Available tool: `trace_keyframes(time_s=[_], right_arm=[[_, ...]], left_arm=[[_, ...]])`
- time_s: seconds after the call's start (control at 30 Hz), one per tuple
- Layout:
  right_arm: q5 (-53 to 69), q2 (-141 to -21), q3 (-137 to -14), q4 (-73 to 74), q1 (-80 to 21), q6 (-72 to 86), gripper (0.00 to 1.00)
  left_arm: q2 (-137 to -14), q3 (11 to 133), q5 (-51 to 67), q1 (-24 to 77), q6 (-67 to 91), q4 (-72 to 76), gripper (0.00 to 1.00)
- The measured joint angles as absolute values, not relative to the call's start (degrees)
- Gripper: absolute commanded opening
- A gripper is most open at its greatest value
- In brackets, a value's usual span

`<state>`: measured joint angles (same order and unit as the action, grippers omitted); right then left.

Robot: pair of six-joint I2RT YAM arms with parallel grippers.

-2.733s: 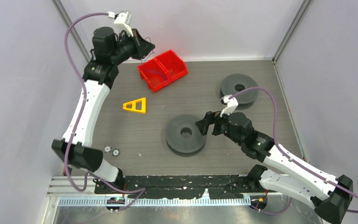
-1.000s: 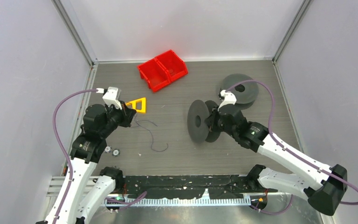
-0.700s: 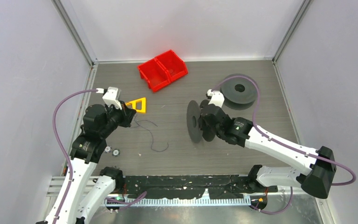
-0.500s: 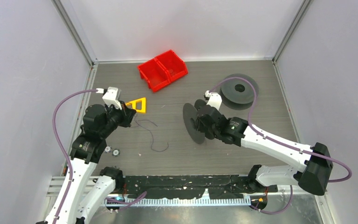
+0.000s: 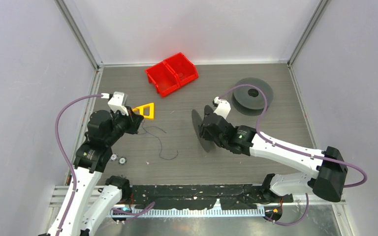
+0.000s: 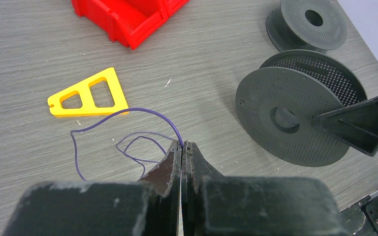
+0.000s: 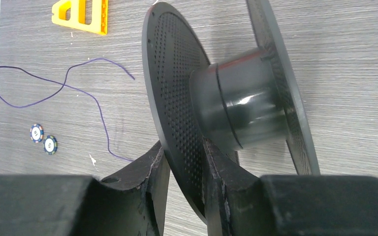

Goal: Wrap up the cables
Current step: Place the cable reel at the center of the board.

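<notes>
1. As I watch the overhead feed from my remote station, the left gripper (image 5: 139,126) sits toward the desk's left edge. The thin purple cable (image 5: 160,147) trails from its tips in loose loops toward the middle of the desk. The right gripper (image 5: 205,130) meets an upright spool (image 5: 197,129) near the desk's centre, and a second spool (image 5: 252,94) lies flat toward the far right corner. A red bin (image 5: 172,73) stands by the far edge, a yellow triangle (image 5: 143,111) lies just beside the left gripper, and two small discs (image 5: 123,160) rest toward the near left corner.

2. On my left wrist feed, the left gripper (image 6: 182,145) has its fingers pressed together, pinching the cable (image 6: 142,109) partway along. The rest of the cable arcs away and curls on the desk just beside the yellow triangle (image 6: 88,93).

3. On my right wrist feed, the right gripper (image 7: 184,157) straddles one flange of the upright spool (image 7: 177,98), one finger on each side. I cannot tell whether the fingers clamp it. The cable (image 7: 101,59) lies on the desk apart from the spool.
</notes>
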<state>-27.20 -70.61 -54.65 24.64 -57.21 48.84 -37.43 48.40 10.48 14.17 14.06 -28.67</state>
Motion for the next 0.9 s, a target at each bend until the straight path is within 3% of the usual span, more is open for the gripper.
trace_keyframes(time_s=[0.9], right_arm=[[-31.9,-73.0,-59.2,25.5,-58.8,49.4,0.44]], left_arm=[[-37.4,48.4,10.5,14.2,14.1,-28.6,0.00]])
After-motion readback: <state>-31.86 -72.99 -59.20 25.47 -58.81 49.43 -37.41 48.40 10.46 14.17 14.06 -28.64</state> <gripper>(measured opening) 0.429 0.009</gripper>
